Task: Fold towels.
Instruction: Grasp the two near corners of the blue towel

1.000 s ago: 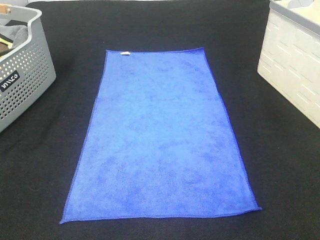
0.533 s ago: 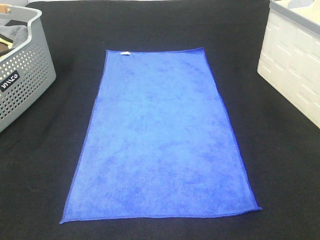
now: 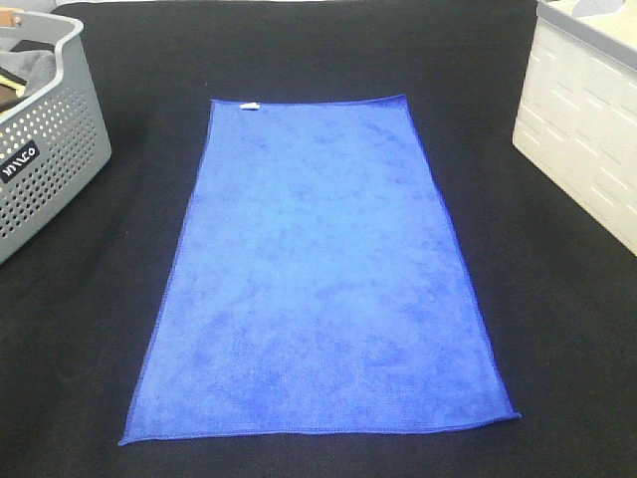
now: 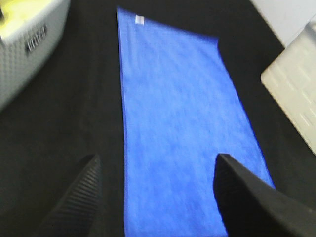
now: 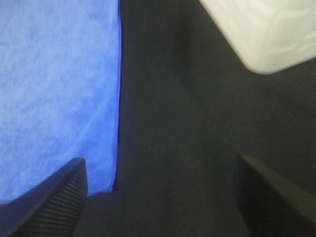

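One royal-blue towel lies spread flat on the black table, long side running away from me, with a small white tag at its far left corner. Neither gripper shows in the exterior high view. In the left wrist view the left gripper is open and empty, hovering over the towel's near end. In the right wrist view the right gripper is open and empty, above the black cloth just beside the towel's right edge near a corner.
A grey perforated basket holding a grey cloth stands at the far left. A white crate stands at the far right and shows in both wrist views. The black table cloth surrounds the towel.
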Motion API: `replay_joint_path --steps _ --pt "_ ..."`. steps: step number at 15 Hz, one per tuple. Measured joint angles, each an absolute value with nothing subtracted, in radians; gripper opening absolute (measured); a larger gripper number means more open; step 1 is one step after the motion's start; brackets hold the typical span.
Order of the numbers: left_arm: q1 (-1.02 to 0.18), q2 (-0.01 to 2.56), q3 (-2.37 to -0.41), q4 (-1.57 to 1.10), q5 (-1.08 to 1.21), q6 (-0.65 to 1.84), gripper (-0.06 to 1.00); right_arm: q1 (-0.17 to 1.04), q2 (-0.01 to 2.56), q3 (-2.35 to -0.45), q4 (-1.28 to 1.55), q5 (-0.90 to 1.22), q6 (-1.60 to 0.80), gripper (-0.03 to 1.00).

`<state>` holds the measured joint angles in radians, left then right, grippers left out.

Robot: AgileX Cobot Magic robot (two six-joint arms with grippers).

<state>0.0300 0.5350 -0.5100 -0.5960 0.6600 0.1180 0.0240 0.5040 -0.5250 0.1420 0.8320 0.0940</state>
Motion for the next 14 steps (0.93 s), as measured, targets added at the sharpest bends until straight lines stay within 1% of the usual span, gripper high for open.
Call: replay_joint_path --steps 1,2,7,8,9,12,14 --pt "0.030 0.677 -0.510 -0.655 0.660 0.145 0.63 0.024 0.628 -0.525 0.191 0.828 0.091 0.77" --pt "0.030 0.767 -0.510 -0.687 0.659 0.184 0.63 0.024 0.707 -0.525 0.223 0.825 0.063 0.77" --pt "0.030 1.200 -0.509 -0.864 0.660 0.454 0.63 0.024 1.036 -0.525 0.413 0.723 -0.196 0.77" --pt "0.030 1.265 -0.507 -0.903 0.660 0.499 0.63 0.024 1.090 -0.526 0.455 0.694 -0.246 0.77" --pt "0.030 1.265 -0.507 -0.903 0.660 0.499 0.63 0.024 1.090 -0.526 0.455 0.694 -0.246 0.77" --pt "0.024 1.449 -0.507 -1.139 0.646 0.753 0.63 0.024 1.284 -0.525 0.634 0.614 -0.423 0.77" --pt "-0.014 1.532 -0.508 -1.254 0.606 0.863 0.63 0.024 1.378 -0.525 0.758 0.582 -0.564 0.77"
